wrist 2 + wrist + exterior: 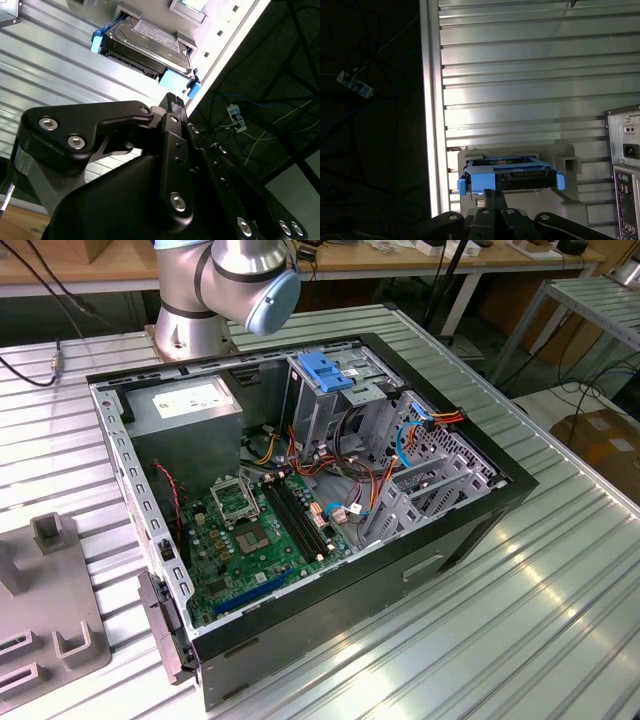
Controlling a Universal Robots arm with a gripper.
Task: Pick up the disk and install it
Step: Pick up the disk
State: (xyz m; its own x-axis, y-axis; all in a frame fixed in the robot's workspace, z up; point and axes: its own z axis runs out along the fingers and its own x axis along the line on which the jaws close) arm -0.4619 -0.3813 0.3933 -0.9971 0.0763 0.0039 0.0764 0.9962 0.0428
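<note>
The disk (pixel 145 47) is a black drive with a white label and a blue carrier frame. It stands upright in a grey holder (pixel 567 165) on the ribbed metal table, close to the table's edge. In the first wrist view I see the disk (pixel 510 180) end-on, its blue frame toward me. My gripper (pixel 172 100) hovers a short way from that blue end without touching it. Its fingers are shut together with nothing between them, as the gripper (pixel 494 194) also shows in the first wrist view.
The open computer case (pixel 300 500) lies on the table, with a metal drive cage topped by a blue clip (pixel 325 370) and a grey box (pixel 185 405) inside. A grey fixture (pixel 50 610) stands at the exterior view's left. The table edge (pixel 432 125) drops to a dark floor with cables.
</note>
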